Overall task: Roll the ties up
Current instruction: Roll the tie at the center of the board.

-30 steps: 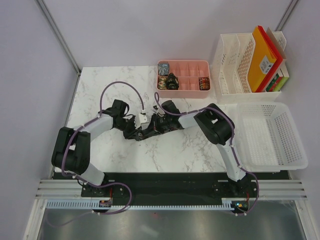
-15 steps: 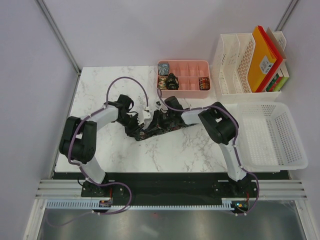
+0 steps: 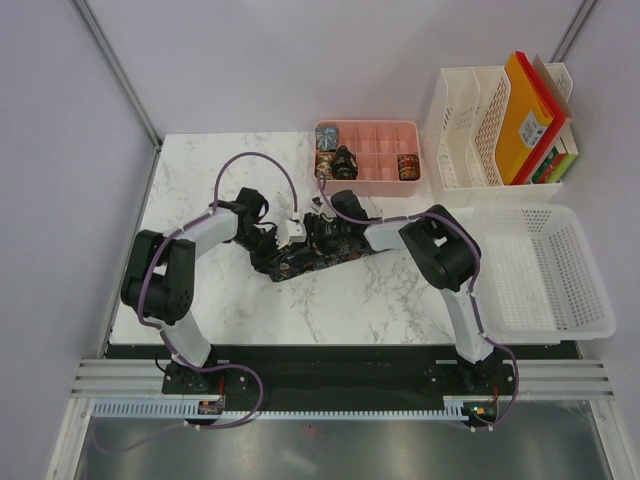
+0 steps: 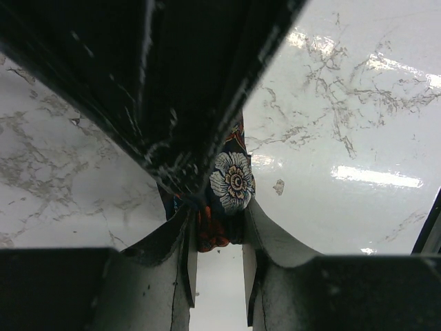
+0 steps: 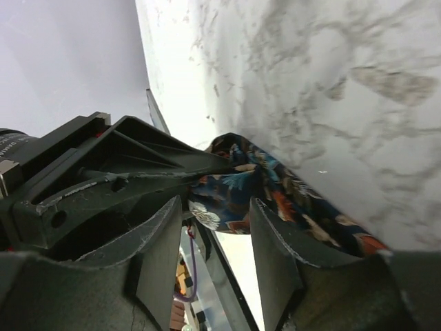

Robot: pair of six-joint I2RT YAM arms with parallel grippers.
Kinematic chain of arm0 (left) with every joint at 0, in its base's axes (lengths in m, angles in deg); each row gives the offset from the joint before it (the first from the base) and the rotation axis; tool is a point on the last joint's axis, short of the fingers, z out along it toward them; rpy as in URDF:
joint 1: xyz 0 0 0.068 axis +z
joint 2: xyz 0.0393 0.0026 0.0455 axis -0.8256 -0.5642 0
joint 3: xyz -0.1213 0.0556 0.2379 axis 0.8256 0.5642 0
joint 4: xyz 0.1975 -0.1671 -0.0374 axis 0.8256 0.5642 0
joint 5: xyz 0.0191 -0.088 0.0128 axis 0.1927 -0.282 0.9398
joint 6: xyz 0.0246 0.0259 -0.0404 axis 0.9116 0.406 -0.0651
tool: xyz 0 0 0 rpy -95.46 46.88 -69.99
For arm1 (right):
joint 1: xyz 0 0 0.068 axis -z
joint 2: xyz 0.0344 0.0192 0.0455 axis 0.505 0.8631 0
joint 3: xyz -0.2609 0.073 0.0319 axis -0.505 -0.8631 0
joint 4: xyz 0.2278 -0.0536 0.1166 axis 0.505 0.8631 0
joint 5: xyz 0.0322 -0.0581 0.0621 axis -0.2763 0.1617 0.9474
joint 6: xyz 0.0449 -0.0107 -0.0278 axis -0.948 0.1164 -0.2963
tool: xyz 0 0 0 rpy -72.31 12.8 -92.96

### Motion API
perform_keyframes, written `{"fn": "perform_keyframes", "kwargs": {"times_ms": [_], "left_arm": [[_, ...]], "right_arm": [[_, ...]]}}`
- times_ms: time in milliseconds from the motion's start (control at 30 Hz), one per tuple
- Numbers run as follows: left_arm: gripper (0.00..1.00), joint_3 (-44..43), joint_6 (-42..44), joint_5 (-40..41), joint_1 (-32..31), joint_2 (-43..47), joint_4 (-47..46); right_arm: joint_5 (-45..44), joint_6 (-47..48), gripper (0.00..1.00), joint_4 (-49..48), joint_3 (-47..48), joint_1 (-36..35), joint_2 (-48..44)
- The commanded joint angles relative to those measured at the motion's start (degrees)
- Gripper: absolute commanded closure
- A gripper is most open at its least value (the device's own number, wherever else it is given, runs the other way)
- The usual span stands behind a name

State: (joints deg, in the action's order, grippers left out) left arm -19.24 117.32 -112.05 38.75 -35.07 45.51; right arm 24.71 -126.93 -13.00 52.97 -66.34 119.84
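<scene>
We judge the rolling of one tie (image 3: 300, 262) to be under way, in the middle of the worktop (image 3: 380, 290), where both arms meet over it. The cloth is dark, with flowers in orange, blue and white, and it lies bunched in a short strip under the two wrists. The left gripper (image 4: 217, 217) is closed on it: in its own view the flowered fabric (image 4: 231, 183) is pinched in the narrow gap between the two fingers. The right gripper (image 5: 217, 207) has its jaws standing apart, and the tie (image 5: 255, 186) lies just beyond its fingertips, not clamped, with the left arm's gripper body close beside it. We cannot tell from any view how many turns of the coil are made. Four coiled ties (image 3: 345, 160) sit in compartments of the pink tray (image 3: 365, 185) at the far edge, so this one looks like the next in line. The next move, as we see it, calls for the right gripper to take fresh hold of the loose length near the pinch and wind it on, while the left lets go of the core.
</scene>
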Motion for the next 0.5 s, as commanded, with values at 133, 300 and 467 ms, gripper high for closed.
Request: {"fn": "perform_keyframes", "kwargs": {"times_ms": [133, 300, 467], "left_arm": [[0.80, -1.0, 1.4, 1.6, -0.7, -2.1, 0.7], [0.78, -1.6, 1.4, 1.6, -0.7, -2.3, 0.7], [0.73, -1.9, 1.0, 1.6, -0.8, -2.3, 0.7]], "right_arm": [[0.2, -2.7, 0.52, -5.0, 0.2, -2.6, 0.8], [-0.1, -1.6, 0.62, -3.1, 0.0, -2.7, 2.1], [-0.9, 1.6, 0.83, 1.6, 1.2, -2.7, 3.6]]}}
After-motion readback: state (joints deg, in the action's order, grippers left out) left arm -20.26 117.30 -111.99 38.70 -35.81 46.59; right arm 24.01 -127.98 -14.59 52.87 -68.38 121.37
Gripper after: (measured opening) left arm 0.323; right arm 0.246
